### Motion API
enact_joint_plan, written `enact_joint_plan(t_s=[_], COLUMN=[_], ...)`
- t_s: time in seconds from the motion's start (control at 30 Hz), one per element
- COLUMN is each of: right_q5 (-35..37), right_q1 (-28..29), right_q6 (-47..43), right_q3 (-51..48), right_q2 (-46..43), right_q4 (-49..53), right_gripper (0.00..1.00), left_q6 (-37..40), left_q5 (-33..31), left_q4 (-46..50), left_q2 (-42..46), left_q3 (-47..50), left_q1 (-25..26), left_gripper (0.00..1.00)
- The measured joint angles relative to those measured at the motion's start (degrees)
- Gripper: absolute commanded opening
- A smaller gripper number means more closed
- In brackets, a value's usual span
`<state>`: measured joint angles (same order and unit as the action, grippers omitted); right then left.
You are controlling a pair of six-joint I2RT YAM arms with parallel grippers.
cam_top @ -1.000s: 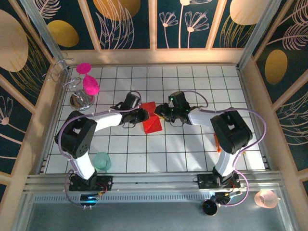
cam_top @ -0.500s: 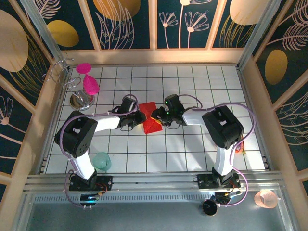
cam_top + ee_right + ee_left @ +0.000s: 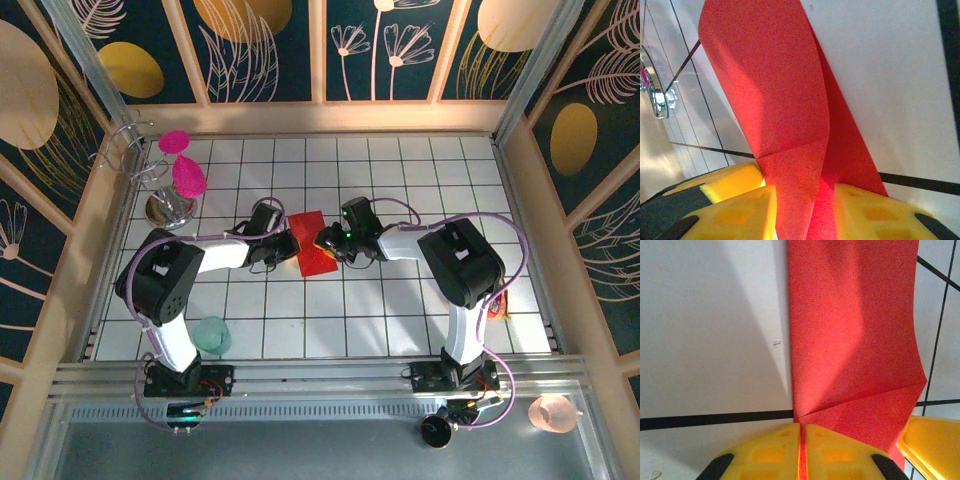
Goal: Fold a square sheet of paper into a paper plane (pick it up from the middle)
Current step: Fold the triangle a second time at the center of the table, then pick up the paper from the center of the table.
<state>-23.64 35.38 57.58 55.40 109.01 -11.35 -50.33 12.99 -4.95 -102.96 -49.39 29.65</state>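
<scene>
The paper lies a little left of the middle of the tiled table, slightly toward the far side, with one arm reaching in from each side. It is already partly folded. From above it is a narrow red strip running far to near.

In the left wrist view the paper has a straight long edge and a slanted crease near the fingers. In the right wrist view a flap of the paper curls up off the table, with a second layer flat beneath it.

The left gripper is on the paper's left edge. Its wrist camera shows the left gripper with its yellow pads pressed together and only a thin red line of paper between them, so it pinches that edge.

The right gripper is on the paper's right edge, close to the left one. Its own camera shows the right gripper with the pads partly apart. The folded layers are in the gap and the pads are still closing, so it does not grip the paper yet.

Two magenta goblets hang on a metal rack at the far left. A teal cup sits near the left arm's base, well apart from the paper.
</scene>
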Motion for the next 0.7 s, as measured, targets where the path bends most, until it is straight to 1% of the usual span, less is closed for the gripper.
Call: enact_joint_plan(t_s=[0.33,0.57,0.7], right_q5=[-2.9,-3.4,-3.4], right_q1=[0.5,1.4,1.9], right_q6=[0.0,-0.3,-0.9], right_q3=[-0.4,-0.6,-0.6], right_q2=[0.0,0.3,1.4], right_q4=[-5.4,-6.5,-6.5], right_gripper=[0.26,0.23,0.18], left_q6=[0.0,0.0,0.1], left_q5=[0.0,0.0,0.0], left_q4=[0.0,0.0,0.0], left_q2=[0.0,0.0,0.0], left_q3=[0.0,0.0,0.0], left_q1=[0.0,0.0,0.0], left_gripper=[0.09,0.1,0.12])
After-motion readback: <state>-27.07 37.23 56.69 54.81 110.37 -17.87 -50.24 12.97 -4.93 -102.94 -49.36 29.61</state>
